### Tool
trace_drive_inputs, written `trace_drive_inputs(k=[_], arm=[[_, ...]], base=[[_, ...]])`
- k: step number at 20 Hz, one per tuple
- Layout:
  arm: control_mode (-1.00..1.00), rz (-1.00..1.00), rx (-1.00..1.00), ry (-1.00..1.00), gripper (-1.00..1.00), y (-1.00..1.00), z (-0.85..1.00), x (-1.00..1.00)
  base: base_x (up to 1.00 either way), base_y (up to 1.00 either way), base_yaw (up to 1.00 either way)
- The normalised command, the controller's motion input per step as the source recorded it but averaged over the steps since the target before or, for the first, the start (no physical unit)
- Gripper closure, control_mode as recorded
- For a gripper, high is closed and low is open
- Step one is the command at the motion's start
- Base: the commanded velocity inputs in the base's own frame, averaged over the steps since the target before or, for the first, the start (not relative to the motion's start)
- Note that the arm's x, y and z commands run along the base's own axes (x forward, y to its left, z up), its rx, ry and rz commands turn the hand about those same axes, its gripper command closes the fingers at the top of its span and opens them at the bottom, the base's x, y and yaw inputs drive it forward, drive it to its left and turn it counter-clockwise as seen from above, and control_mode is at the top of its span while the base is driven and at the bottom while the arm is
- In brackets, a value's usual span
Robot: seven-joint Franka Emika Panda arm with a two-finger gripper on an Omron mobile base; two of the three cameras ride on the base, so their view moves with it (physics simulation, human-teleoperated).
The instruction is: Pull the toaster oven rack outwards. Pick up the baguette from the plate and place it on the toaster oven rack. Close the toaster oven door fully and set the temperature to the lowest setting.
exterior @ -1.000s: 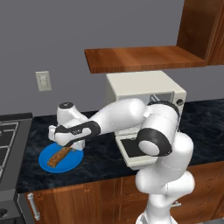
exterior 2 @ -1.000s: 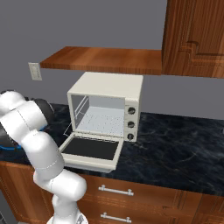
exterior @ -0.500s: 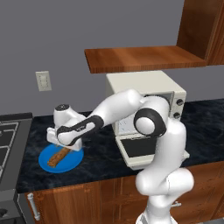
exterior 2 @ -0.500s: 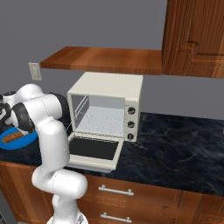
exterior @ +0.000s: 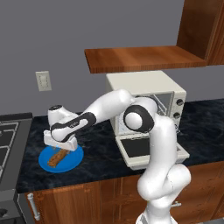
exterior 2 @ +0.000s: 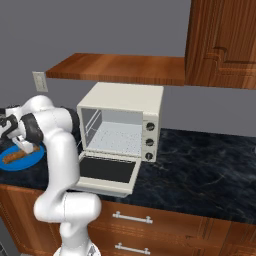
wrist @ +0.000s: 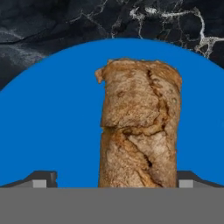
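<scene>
Two finger tips (wrist: pixel 44 178) of our end effector (exterior: pixel 58 148) sit spread wide on either side of the baguette (wrist: pixel 139 127), with nothing gripped. We've got it hanging right over the blue plate (exterior: pixel 72 160), where the bread lies on the dark marble tabletop (exterior: pixel 100 153), well left of the toaster oven (exterior 2: pixel 131 103). From the right base view the baguette (exterior 2: pixel 13 156) shows as a brown stick on the plate (exterior 2: pixel 27 160). Toaster oven door (exterior 2: pixel 107 170) is dropped flat open, and the toaster oven rack (exterior 2: pixel 117 140) sits inside the cavity. Three knobs (exterior 2: pixel 149 142) run down the oven's right side.
</scene>
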Motion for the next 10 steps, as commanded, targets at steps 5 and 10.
trace_drive_inputs(k=[5, 10], arm=[[-1.0, 0.0, 0.0, 0.06, 1.0, 0.0, -0.36, 0.0], [-1.0, 0.0, 0.0, -0.01, 1.0, -0.02, -0.35, -0.2]], base=[[0.0, 0.0, 0.0], [0.0, 0.0, 0.0]])
